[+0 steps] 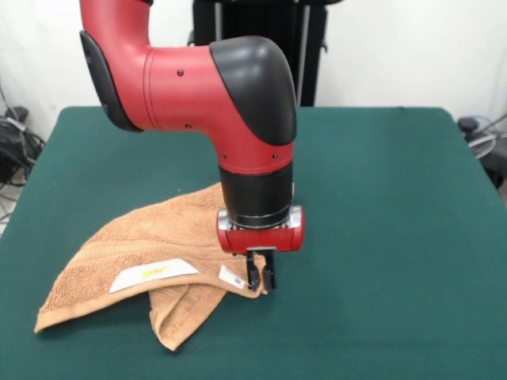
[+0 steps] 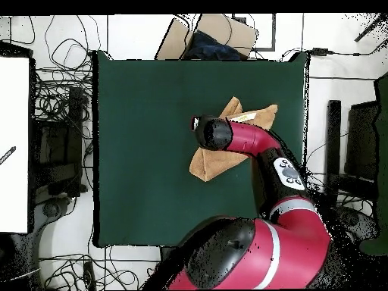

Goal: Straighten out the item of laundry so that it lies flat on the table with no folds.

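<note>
The towel (image 1: 150, 253) lies crumpled on the table (image 1: 380, 237), with the gripper (image 1: 261, 279) as landmark: in the front view it spreads from the gripper leftward and toward the near edge. It is peach-orange terry, looped and soft in texture, with a woven border band along its edges. Nearest the camera, a folded lobe hangs down below and left of the gripper; further left a long pointed corner reaches out flat. A large white tag (image 1: 153, 274) lies on the upper layer left of the gripper, and a smaller white tag (image 1: 231, 278) sits just beside the gripper. The cloth is doubled over itself, not flat. The gripper's two black fingers stand close together, pinching the towel's corner at the table surface. Above them sits a red wrist flange, then a black cylindrical section, then the glossy red arm (image 1: 182, 79) with a black elbow cap. The table is covered in dark green felt-like cloth, matte and smooth. In the overhead view the towel (image 2: 208, 163) shows on both sides of the arm's wrist, inside the table's area.
</note>
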Action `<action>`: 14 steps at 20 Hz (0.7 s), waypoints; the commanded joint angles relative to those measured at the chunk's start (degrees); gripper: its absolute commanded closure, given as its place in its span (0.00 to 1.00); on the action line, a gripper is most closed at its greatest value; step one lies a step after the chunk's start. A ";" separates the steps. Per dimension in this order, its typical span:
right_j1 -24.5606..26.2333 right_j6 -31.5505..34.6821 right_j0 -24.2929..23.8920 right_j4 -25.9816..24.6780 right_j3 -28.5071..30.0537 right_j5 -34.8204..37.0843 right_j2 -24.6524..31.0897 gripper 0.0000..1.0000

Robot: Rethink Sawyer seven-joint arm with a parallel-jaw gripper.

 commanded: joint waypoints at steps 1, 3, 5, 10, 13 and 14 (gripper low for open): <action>7.46 6.23 0.62 -2.02 3.75 -1.82 -1.18 1.00; 7.35 6.10 0.74 -2.10 3.57 -1.65 -1.27 1.00; 6.49 6.48 0.77 -1.87 4.32 -1.37 -1.34 1.00; -0.11 7.58 -0.42 -0.03 10.37 1.79 -0.47 1.00; -4.83 7.28 -1.09 1.15 13.71 4.47 0.59 1.00; -5.81 6.97 -1.19 1.44 14.22 5.27 0.87 1.00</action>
